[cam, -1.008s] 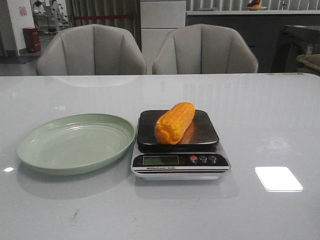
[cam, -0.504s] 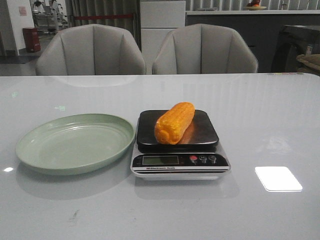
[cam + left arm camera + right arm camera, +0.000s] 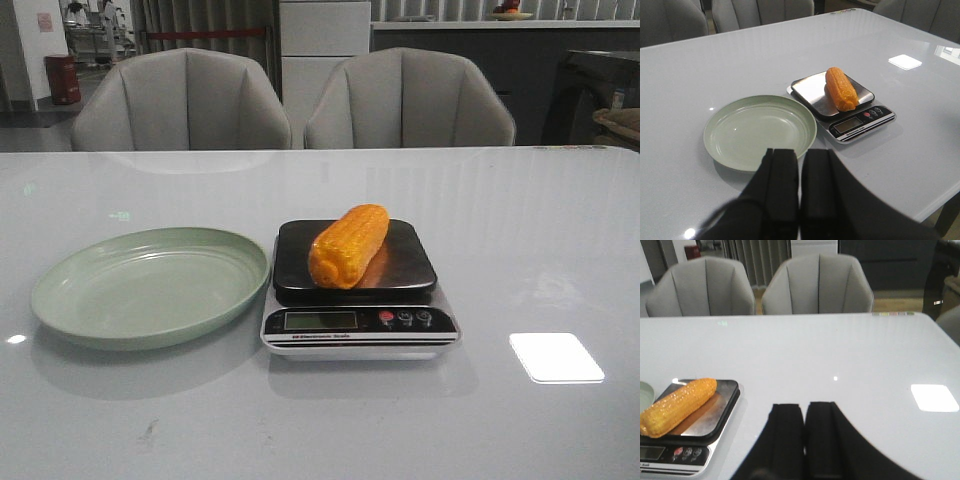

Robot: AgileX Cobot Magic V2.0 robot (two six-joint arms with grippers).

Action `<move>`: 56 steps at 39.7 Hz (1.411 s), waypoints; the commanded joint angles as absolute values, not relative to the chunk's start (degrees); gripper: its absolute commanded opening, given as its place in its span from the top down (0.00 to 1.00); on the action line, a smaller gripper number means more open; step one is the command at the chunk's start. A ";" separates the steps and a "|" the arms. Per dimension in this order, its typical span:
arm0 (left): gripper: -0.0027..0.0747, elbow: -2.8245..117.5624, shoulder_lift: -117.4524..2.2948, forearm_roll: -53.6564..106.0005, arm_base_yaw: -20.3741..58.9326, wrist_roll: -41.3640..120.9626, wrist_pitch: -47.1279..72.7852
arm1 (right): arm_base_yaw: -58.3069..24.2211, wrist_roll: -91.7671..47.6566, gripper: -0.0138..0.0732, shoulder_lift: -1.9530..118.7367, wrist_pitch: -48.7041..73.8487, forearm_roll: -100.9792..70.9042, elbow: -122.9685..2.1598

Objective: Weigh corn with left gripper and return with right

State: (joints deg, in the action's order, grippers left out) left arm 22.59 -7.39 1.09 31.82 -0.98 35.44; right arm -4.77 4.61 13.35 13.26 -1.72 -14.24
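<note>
The corn (image 3: 348, 246) lies diagonally on the scale (image 3: 360, 326) platform, just beside the empty plate (image 3: 60, 298) on the table (image 3: 540, 240). The left end effector (image 3: 800, 175) and right end effector (image 3: 805, 432) are both closed, empty, apart from everything.

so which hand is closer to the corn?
The right hand. Left hand hovers on the near side of the plate, right hand beside the scale; neither touches the corn.

- Soft, even overhead light fills the room.
- A bright rectangular glare patch (image 3: 556, 357) sits on the glossy table (image 3: 520, 230) near its right front corner.
- Faint shadows fall frontward.
- Wrist views blur the near fingers.
</note>
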 commanded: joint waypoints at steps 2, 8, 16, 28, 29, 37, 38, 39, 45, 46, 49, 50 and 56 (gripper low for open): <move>0.82 23.96 -7.93 1.02 31.96 -1.32 30.43 | -4.90 4.65 0.68 18.61 13.21 -1.75 -19.87; 0.82 23.96 -7.93 1.02 31.96 -1.32 30.33 | -4.90 4.65 0.68 20.32 11.81 -1.75 -20.16; 0.82 23.96 -7.93 1.02 31.96 -1.32 30.33 | -4.90 4.65 0.66 20.51 13.16 -1.68 -20.16; 0.82 23.96 -7.93 1.02 31.96 -1.32 30.25 | -7.04 4.65 0.25 26.57 13.51 -1.68 -22.66; 0.82 23.96 -7.93 1.02 31.96 -1.32 30.25 | -7.92 4.65 0.21 27.35 13.51 -1.68 -23.07; 0.82 23.96 -7.93 1.02 31.96 -1.32 30.25 | -15.02 4.65 0.14 34.12 14.17 -1.83 -27.31; 0.82 23.96 -7.93 1.02 31.96 -1.32 30.25 | -16.16 4.65 0.14 35.45 14.66 -2.16 -28.14; 0.82 23.96 -7.93 1.02 31.96 -1.32 30.25 | -17.00 4.65 0.14 36.55 15.70 -2.58 -29.43; 0.82 23.96 -7.93 1.02 31.96 -1.32 30.25 | -22.98 4.65 0.14 46.15 21.19 -5.60 -38.26; 0.82 23.96 -7.93 1.02 31.96 -1.32 30.25 | -23.94 4.65 0.14 48.08 21.54 -6.22 -39.47; 0.82 23.96 -7.93 1.02 31.96 -1.32 30.25 | -26.21 4.65 0.14 53.08 21.75 -8.97 -43.75; 0.82 23.96 -7.93 1.02 31.96 -1.32 30.25 | -26.75 4.65 0.14 54.42 21.75 -9.65 -45.22; 0.82 23.96 -7.93 1.02 31.96 -1.32 30.25 | -28.96 6.16 0.14 64.66 24.49 -13.14 -53.31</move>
